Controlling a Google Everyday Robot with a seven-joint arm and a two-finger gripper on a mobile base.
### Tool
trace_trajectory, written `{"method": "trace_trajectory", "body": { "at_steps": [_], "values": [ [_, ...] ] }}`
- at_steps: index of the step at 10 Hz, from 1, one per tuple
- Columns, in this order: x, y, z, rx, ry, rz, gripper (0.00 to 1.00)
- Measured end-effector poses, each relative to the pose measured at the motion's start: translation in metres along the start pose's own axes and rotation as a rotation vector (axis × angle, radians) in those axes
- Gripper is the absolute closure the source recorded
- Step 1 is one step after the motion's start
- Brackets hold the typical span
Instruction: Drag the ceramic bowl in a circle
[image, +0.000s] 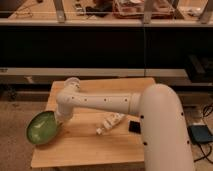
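Observation:
The ceramic bowl (42, 128) is wide, shallow and green with a glossy lighter inside. It sits at the left edge of the wooden table (85, 145), looks tilted, and partly hangs over the edge. My gripper (59, 119) is at the end of the white arm (105, 102), which reaches left across the table. It comes down at the bowl's right rim, touching or very close to it. The contact point is hidden by the wrist.
A small translucent white cup (71, 81) stands at the table's back left, just behind the arm. A white tube-like item (111, 122) and a small black object (135, 127) lie mid-table. A dark shelf unit (100, 47) runs behind. A blue object (200, 134) lies on the floor at right.

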Motion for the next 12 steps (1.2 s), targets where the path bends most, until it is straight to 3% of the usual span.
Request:
{"method": "trace_trajectory", "body": {
  "at_steps": [3, 4, 5, 8, 12],
  "values": [
    [0.022, 0.025, -0.01, -0.017, 0.035, 0.063, 0.83],
    [0.039, 0.106, -0.052, -0.079, 0.114, 0.202, 0.83],
    [0.035, 0.123, -0.06, -0.099, 0.124, 0.221, 0.83],
    [-0.008, 0.169, -0.074, -0.161, 0.11, 0.254, 0.83],
    [-0.075, 0.177, -0.079, -0.181, 0.062, 0.206, 0.83]
  ]
}}
